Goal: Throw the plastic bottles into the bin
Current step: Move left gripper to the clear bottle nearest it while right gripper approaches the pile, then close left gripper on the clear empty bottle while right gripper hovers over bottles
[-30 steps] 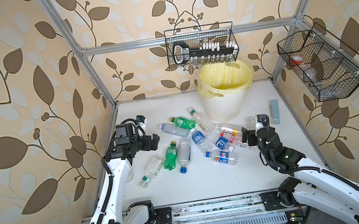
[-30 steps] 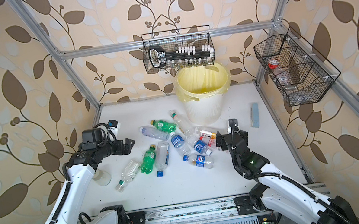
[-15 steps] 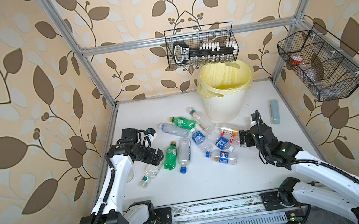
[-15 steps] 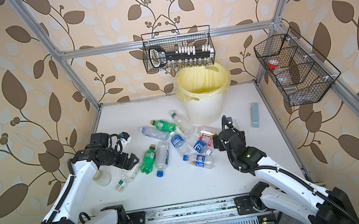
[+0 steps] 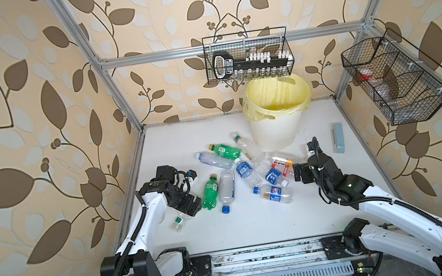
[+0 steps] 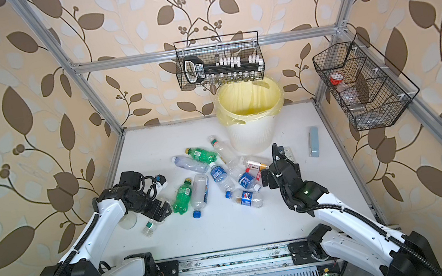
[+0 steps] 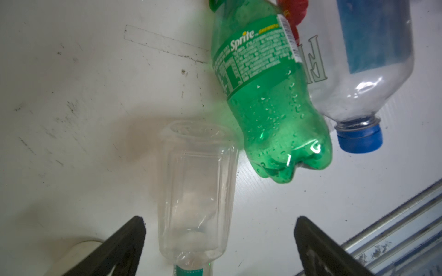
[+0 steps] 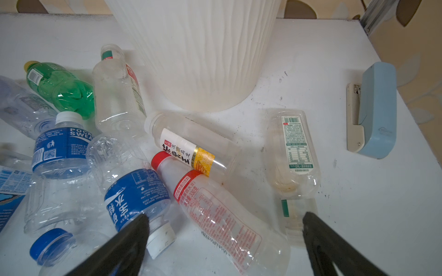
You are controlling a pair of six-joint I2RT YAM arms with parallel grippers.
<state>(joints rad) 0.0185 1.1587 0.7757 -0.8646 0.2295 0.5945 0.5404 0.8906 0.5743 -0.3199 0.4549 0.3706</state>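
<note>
L jaws noted spread, nothing pinched, set astride the clear unlabelled plastic bottle w/ teal neck band (image 7: 197,186), lying on the white counter (image 5: 257,223), left side. Green Sprite bottle (image 7: 267,95) is found just beside its base, so closure should be made mid-body w/o nudging it. R jaws likewise spread, above the red-capped clear bottle (image 8: 215,215). Round cream ribbed bin w/ yellow liner (image 5: 273,133) is placed at counter rear; bottles are seen outside it.

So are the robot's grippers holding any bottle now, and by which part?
Nothing is held. The left gripper is open, a clear bottle lying loose between its jaws; the right gripper is open over a red-capped bottle.
</note>
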